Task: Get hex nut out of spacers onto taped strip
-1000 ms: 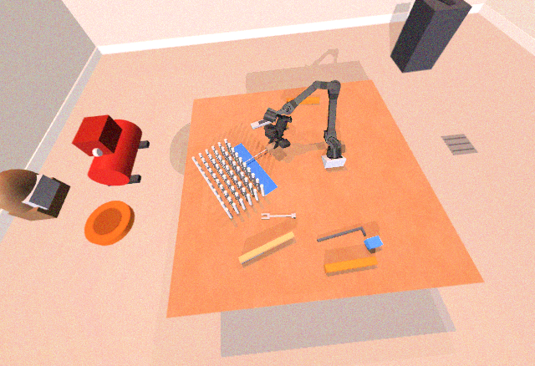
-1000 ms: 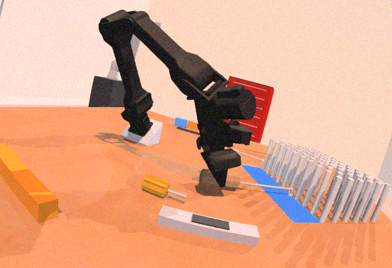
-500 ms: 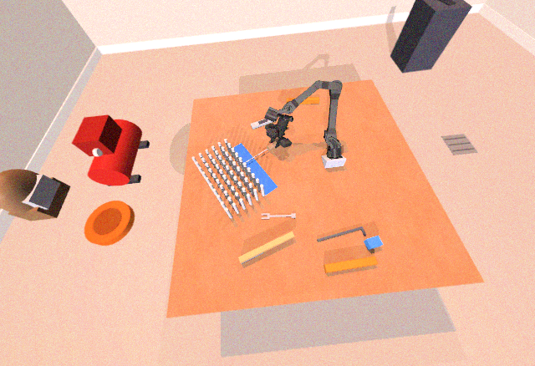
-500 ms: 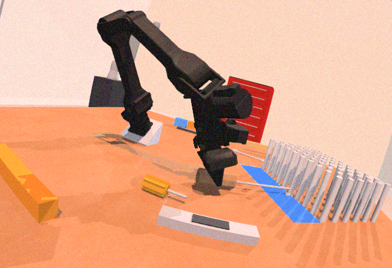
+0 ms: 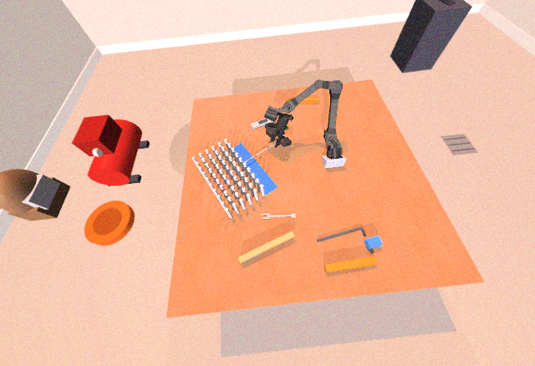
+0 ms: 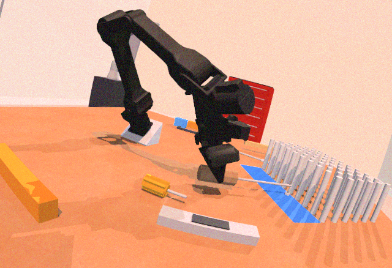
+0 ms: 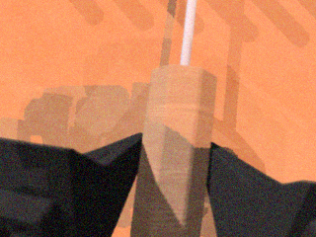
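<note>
My gripper [image 5: 276, 140] [image 6: 220, 176] [image 7: 174, 144] is shut on the wooden handle of a hook tool, low over the table in front of the spacers. The tool's handle [image 7: 175, 106] lies between both fingers. Its thin pale rod [image 5: 257, 155] [image 6: 261, 181] [image 7: 188, 32] reaches over the blue taped strip [image 5: 270, 185] [image 6: 291, 209] to the front row of spacers. The spacers [image 5: 262, 190] [image 6: 332, 195] stand upright in rows. A small pale bit shows at the rod's end in the exterior view; I cannot tell whether it is the hook's tip or the nut. The nut is not otherwise discernible.
A fork-ended tool [image 5: 279, 216] lies beside the field. A yellow-handled screwdriver [image 6: 155, 186] and a white bar [image 5: 257, 124] [image 6: 177, 216] lie near my gripper. A wooden bar [image 5: 267, 248], dark bent rod [image 5: 338, 234], blue block [image 5: 373, 241] and orange bars [image 5: 350, 264] [image 6: 19, 189] lie farther off.
</note>
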`<act>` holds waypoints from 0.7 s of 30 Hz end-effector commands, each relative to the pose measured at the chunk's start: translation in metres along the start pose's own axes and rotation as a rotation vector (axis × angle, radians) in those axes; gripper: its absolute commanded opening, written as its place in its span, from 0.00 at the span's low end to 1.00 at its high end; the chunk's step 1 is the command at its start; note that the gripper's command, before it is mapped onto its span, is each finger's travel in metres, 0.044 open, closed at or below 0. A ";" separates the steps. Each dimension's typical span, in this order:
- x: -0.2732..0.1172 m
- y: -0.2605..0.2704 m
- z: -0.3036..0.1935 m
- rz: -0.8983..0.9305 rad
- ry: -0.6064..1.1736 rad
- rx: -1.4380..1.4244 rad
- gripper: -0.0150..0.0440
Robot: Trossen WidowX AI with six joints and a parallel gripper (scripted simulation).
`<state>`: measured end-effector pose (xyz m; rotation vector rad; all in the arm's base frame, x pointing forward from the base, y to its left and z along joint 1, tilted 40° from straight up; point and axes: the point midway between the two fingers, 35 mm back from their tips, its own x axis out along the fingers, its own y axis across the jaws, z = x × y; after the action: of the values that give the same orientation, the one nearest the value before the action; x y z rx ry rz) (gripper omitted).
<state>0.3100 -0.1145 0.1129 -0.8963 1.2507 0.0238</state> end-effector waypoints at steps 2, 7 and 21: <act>-0.006 -0.003 0.005 -0.008 -0.007 0.004 0.25; -0.008 -0.003 0.007 -0.008 -0.008 0.005 0.25; -0.032 0.001 -0.028 -0.005 -0.006 -0.002 0.25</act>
<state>0.2864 -0.1161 0.1348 -0.8986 1.2460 0.0111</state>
